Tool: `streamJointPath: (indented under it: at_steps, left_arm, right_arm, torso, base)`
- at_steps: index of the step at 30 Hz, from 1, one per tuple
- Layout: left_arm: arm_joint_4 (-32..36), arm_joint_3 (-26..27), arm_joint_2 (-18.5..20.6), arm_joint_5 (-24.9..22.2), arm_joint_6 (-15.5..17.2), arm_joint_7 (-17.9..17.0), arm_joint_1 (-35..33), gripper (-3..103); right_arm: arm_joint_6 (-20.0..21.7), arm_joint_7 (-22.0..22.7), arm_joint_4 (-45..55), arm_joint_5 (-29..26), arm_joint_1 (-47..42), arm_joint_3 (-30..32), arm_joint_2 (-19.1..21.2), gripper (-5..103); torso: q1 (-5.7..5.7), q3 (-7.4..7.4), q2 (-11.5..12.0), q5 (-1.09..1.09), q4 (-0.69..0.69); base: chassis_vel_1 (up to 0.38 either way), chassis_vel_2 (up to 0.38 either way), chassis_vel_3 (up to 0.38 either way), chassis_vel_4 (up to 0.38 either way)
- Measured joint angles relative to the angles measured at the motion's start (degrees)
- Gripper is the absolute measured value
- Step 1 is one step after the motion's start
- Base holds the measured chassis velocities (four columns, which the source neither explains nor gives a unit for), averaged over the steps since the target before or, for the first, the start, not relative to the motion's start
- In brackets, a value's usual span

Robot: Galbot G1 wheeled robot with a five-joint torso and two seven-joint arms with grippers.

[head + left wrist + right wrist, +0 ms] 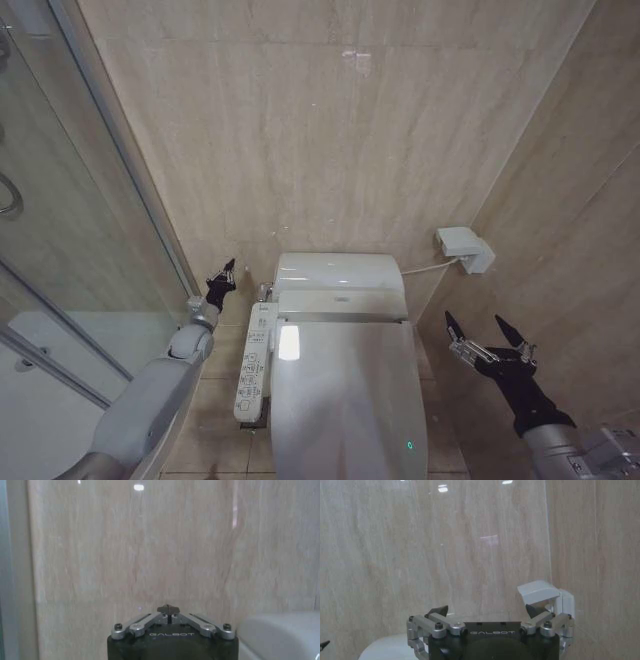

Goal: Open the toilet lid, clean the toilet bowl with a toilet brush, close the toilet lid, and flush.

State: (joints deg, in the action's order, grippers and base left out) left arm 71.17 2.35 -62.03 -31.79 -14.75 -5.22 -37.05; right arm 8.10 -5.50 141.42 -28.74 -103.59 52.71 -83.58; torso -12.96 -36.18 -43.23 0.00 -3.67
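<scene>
Surroundings: beige marble-look tiled walls (300, 130) close in a narrow corner; a glass shower door with a metal frame (90, 200) stands on the robot's left, and a small white plastic wall box with a cable (466, 249) sits on the right wall near the tank.
Beside the toilet: a long white control panel with buttons (255, 362) runs along the toilet's left side, between the left arm and the lid.
Toilet lid: the large glossy white oval plastic toilet lid (345, 400) lies shut and flat over the bowl, in front of the white rounded tank housing (338, 276).
Left claw: the left claw (224, 272) is raised beside the tank's left end, close to the back wall, fingers pressed together at the tips, holding nothing.
Right claw: the right claw (487, 331) hovers to the right of the lid, clear of it, fingers spread wide apart, empty; the wall box lies beyond it.
Lid versus claws: the lid sits between the two claws and lower; neither touches it.
</scene>
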Motion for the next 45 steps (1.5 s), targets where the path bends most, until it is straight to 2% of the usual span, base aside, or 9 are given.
streamJointPath:
  at_steps: [7,22,23,28,29,36,37,44,45]
  left_arm:
    - [13.17,4.44,1.58,0.45,4.10,-4.50,-6.99,0]
    - [29.25,20.73,1.85,3.11,5.57,-3.92,-27.25,10]
    - [31.39,22.20,1.27,3.59,5.69,-4.04,-29.96,36]
    - [36.10,25.40,-0.93,5.04,5.80,-4.63,-35.34,36]
    - [37.52,26.49,-1.69,5.56,5.94,-4.62,-36.72,64]
    - [43.91,32.99,-5.20,8.29,5.87,-2.03,-44.36,64]
    - [45.51,34.33,-5.83,8.53,5.70,-1.29,-46.46,90]
    - [52.46,37.31,-8.51,10.75,6.04,-0.16,-54.83,90]
    - [53.39,37.43,-8.86,11.19,6.09,-0.13,-55.79,100]
  right_arm:
    - [0.00,0.00,0.00,0.00,0.00,0.00,0.00,100]
    - [0.00,0.00,0.00,0.00,0.00,0.00,0.00,100]
    - [0.00,0.01,0.00,0.00,0.00,0.00,0.00,100]
    - [0.00,0.00,0.00,0.00,0.00,0.00,0.00,100]
    - [0.00,0.00,0.00,0.00,0.00,0.00,0.00,100]
    - [0.00,0.00,0.00,0.00,0.00,0.00,0.00,100]
    - [0.00,0.00,0.00,0.00,0.00,0.00,0.00,100]
    - [0.00,0.00,0.00,0.00,0.00,0.00,0.00,100]
    - [0.00,0.00,0.00,0.00,0.00,0.00,0.00,100]
  torso:
    - [0.00,0.00,0.00,0.01,-0.01]
    - [0.01,0.00,0.00,0.00,0.00]
    - [0.01,0.00,0.00,0.00,0.00]
    - [0.01,0.00,0.00,-0.01,-0.01]
    - [0.01,0.00,0.00,-0.01,-0.02]
    - [0.01,0.00,0.00,0.00,-0.01]
    - [0.01,0.00,0.00,0.00,0.00]
    - [0.01,0.00,0.00,0.00,0.00]
    - [0.01,0.00,0.00,0.01,0.00]
  base:
    - [0.000,0.000,0.000,0.000]
    - [0.000,0.000,0.000,0.000]
    - [0.000,0.000,0.000,0.000]
    - [0.000,0.000,0.000,0.000]
    - [0.000,0.000,0.000,0.000]
    - [0.000,0.000,0.000,0.000]
    - [0.000,0.000,0.000,0.000]
    - [0.000,0.000,0.000,0.000]
    - [0.000,0.000,0.000,0.000]
